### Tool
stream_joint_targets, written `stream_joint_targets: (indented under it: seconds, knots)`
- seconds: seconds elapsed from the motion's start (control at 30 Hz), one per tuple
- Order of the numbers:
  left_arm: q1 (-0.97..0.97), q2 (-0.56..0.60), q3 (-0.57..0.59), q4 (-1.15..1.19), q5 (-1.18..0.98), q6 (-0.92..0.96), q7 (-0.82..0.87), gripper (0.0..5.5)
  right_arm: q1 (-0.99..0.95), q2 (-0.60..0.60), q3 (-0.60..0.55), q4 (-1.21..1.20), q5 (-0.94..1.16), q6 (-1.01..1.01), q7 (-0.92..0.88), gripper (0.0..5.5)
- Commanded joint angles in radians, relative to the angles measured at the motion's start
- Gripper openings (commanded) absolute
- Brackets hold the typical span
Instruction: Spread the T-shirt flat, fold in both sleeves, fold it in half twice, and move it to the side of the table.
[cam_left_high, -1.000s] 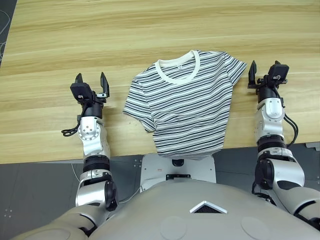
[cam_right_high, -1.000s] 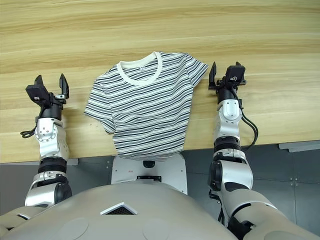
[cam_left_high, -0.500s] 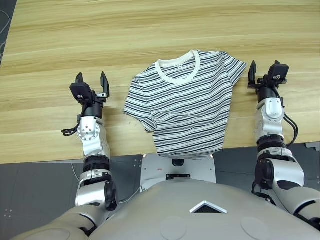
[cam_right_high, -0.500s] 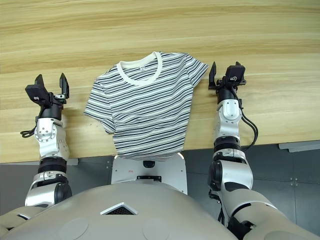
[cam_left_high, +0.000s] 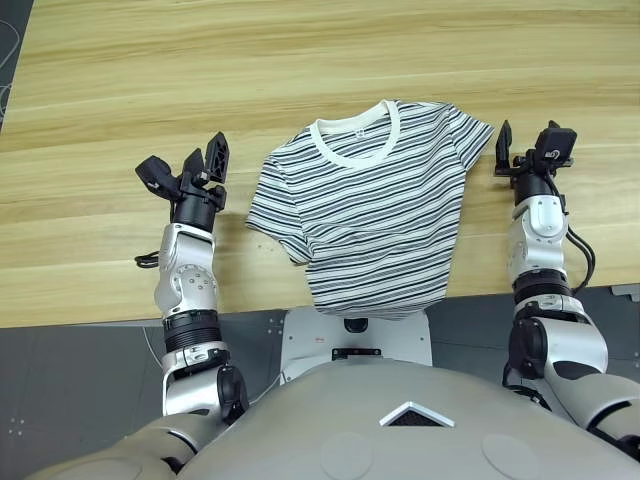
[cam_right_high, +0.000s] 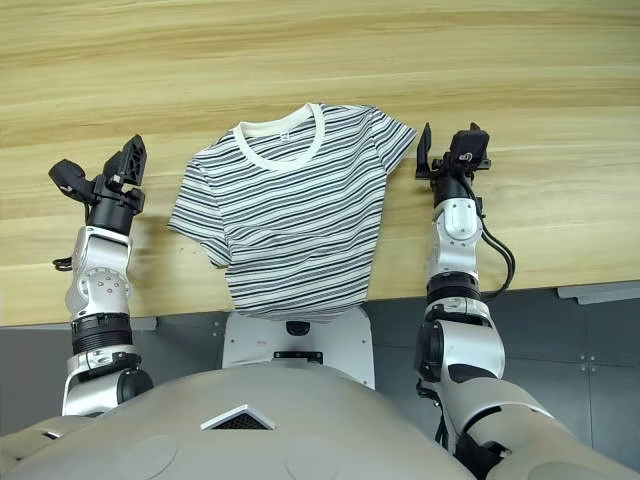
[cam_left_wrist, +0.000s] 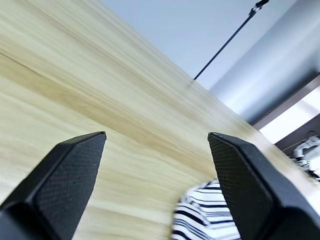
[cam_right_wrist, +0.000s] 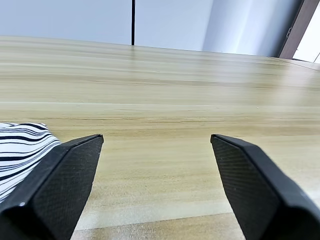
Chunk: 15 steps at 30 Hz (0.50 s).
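On the table (cam_left_high: 300, 60) near edge lies the T-shirt (cam_left_high: 365, 215), collar away, hem overhanging. Left gripper (cam_left_high: 182, 152) spread wide, empty, near left sleeve (cam_left_high: 268, 215); right gripper (cam_left_high: 530, 140) likewise spread, empty, just beside right sleeve (cam_left_high: 475, 130), nearer.

The long light-brown wooden surface (cam_left_high: 300, 60) shows fine straight grain under a smooth finish with a soft, low sheen. On it, the black-and-white striped cloth T-shirt (cam_left_high: 365, 220) is a soft, matt knit, lightly rumpled, and its cream ribbed neckband (cam_left_high: 352, 135) looks slightly thicker. The left hand (cam_left_high: 185, 160) and right hand (cam_left_high: 527, 150) are of matt black, plastic-looking material, their fingers (cam_right_wrist: 60, 175) faced with a fine cross-hatched, rough texture
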Motion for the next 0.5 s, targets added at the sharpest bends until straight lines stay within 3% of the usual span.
stream_joint_targets:
  seconds: [0.03, 0.5]
  knots:
    - [0.050, 0.014, -0.023, -0.127, -0.010, 0.152, 0.069, 3.80, -0.007, 0.010, 0.006, -0.017, -0.006, -0.001, -0.007, 3.98]
    - [0.066, 0.011, -0.133, -0.033, 0.154, 0.221, -0.001, 3.80, 0.008, 0.029, 0.022, -0.057, -0.019, -0.002, -0.031, 3.98]
